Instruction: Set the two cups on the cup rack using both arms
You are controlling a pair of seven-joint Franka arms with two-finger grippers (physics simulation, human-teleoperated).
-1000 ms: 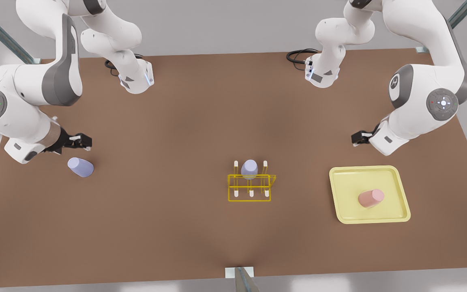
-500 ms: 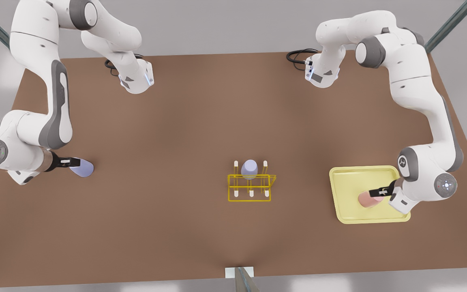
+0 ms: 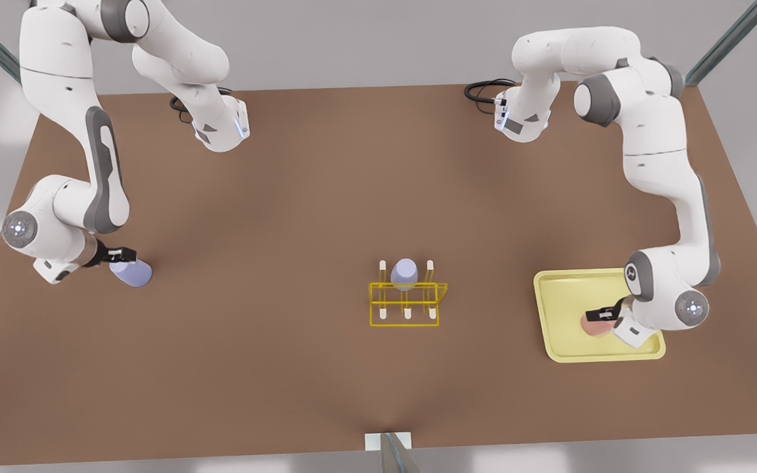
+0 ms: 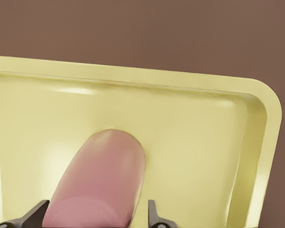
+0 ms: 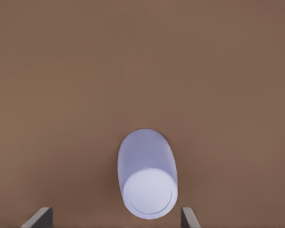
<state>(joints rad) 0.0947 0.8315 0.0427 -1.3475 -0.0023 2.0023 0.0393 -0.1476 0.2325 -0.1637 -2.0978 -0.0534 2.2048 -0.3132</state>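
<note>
Both grippers moved closer: left gripper (image 3: 600,316) open around pink cup (image 4: 97,183), right gripper (image 3: 117,256) open by lavender cup (image 5: 147,173)

Overall light: bright, even, diffuse; no single strong source evident.
Table (image 3: 299,197): brown top, paler broad band through the centre, darker toward 3 and 9 o'clock in the front view.
Shadows: soft and faint; thin dark rim under the lavender cup (image 5: 147,173) at its 1 to 3 o'clock edge in the right wrist view.
Glare: mild pale sheen on the tray (image 4: 256,142) floor near 10 o'clock, and along its inner wall at 4 o'clock, left wrist view.
Pink cup (image 4: 102,183): soft highlight on its upper surface.
Focus: front view slightly soft; rack (image 3: 406,303) wires thin but readable.
Edge distortion: table edges splay outward toward 6 o'clock in the front view.
</note>
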